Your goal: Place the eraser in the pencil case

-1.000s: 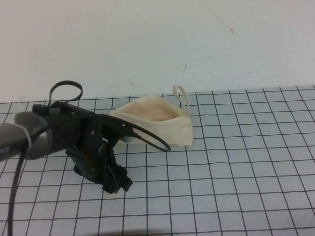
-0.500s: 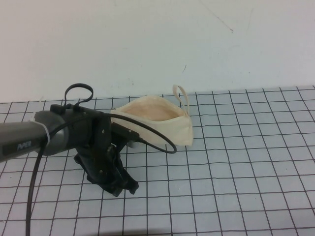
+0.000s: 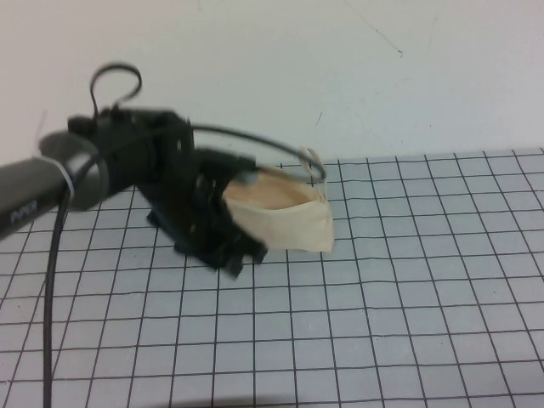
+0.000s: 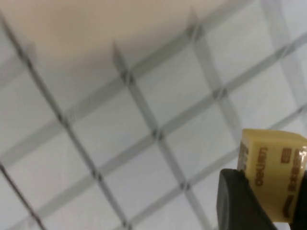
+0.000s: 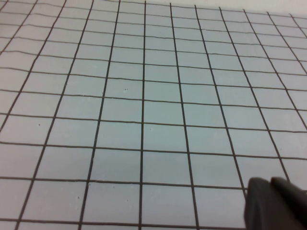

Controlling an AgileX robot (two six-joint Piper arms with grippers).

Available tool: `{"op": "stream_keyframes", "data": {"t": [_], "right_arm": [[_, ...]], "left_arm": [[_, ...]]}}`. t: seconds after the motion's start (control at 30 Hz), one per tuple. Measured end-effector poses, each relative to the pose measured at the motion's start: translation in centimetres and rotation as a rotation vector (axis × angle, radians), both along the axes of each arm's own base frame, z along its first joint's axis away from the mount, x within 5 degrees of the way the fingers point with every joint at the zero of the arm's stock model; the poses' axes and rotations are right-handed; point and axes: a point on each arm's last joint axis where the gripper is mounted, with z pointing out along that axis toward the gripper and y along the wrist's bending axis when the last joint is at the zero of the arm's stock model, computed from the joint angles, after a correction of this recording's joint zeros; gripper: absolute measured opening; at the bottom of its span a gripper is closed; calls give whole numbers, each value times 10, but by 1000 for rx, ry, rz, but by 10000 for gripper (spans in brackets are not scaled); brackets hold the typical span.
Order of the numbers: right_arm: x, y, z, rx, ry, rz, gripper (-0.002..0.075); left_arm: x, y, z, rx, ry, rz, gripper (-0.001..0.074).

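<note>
The pencil case (image 3: pixel 285 212) is a cream pouch lying open on the grid mat, its peach lining showing and its loop strap (image 3: pixel 313 161) at the far right end. My left gripper (image 3: pixel 234 255) hangs above the mat at the pouch's front left edge. In the left wrist view it (image 4: pixel 271 203) is shut on the eraser (image 4: pixel 273 163), a pale yellow block with brown print, held above the mat. In the high view the gripper hides the eraser. My right gripper (image 5: pixel 276 203) shows only in the right wrist view, shut and empty, well above bare mat.
The grey grid mat (image 3: pixel 408 297) covers the table up to a white wall (image 3: pixel 340 68) behind. The left arm's black cable (image 3: pixel 255 136) arcs over the pouch. A blurred peach patch (image 4: pixel 72 24) shows in the left wrist view.
My left gripper has risen off the mat and moved back and to the right, from the near left to the pouch's front left edge, with the eraser in it. The pouch has not moved.
</note>
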Motion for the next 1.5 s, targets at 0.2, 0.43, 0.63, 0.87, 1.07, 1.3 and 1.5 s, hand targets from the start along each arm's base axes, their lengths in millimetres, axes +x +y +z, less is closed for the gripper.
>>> {"op": "stream_keyframes", "data": {"t": [0.2, 0.43, 0.63, 0.87, 1.07, 1.3, 1.5], "right_arm": [[0, 0, 0, 0, 0, 0, -1], [0, 0, 0, 0, 0, 0, -1], [0, 0, 0, 0, 0, 0, -1], [0, 0, 0, 0, 0, 0, -1], [0, 0, 0, 0, 0, 0, -1], [0, 0, 0, 0, 0, 0, -1], [0, 0, 0, 0, 0, 0, -1]], "left_arm": [[34, -15, 59, -175, -365, 42, 187], [57, -20, 48, -201, -526, 65, 314], [58, -21, 30, -170, -449, 56, 455], [45, -10, 69, -131, -520, 59, 87], [14, 17, 140, -78, -673, 148, 8], [-40, 55, 196, 22, -731, 267, 1], [-90, 81, 191, -6, -791, 355, 0]]}}
